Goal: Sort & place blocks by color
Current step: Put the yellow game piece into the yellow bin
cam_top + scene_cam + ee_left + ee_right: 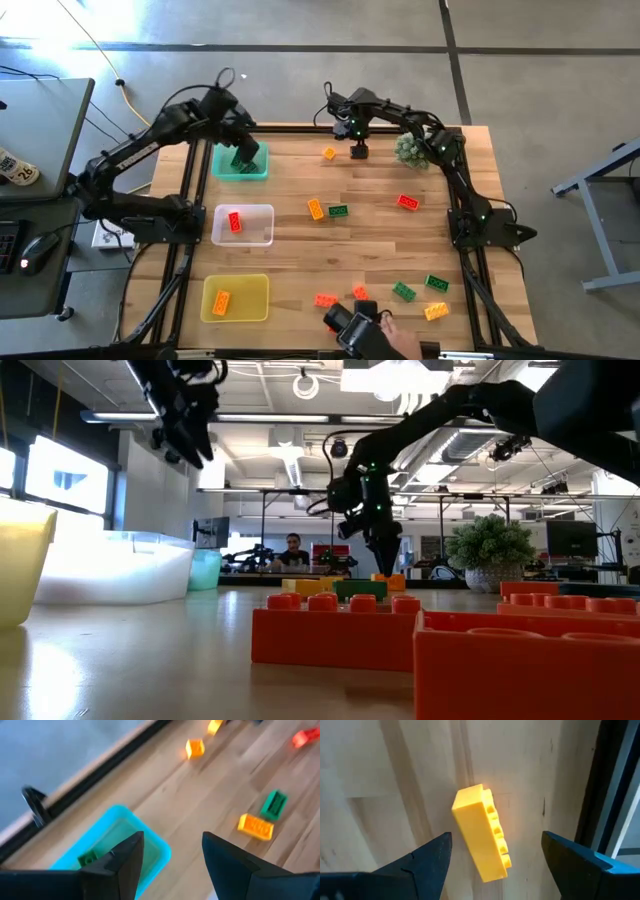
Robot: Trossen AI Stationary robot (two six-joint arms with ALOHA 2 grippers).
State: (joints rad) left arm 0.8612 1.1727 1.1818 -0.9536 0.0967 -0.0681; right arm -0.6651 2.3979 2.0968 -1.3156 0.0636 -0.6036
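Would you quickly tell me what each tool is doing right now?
Left tool: open, empty, over the green square tray.
Right tool: open, straddling a yellow studded plastic brick.

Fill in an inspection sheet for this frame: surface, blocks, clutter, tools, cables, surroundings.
Surface: wooden table, dark frame.
Job's things: green tray holds green blocks; clear tray, a red block; yellow tray, an orange-yellow block; others loose on the table.
Clutter: spiky plant.
Tools: left tool open above the green tray; right tool open astride a yellow block.
Cables: yellow cable on the floor.
Surroundings: person's hand at the near edge.
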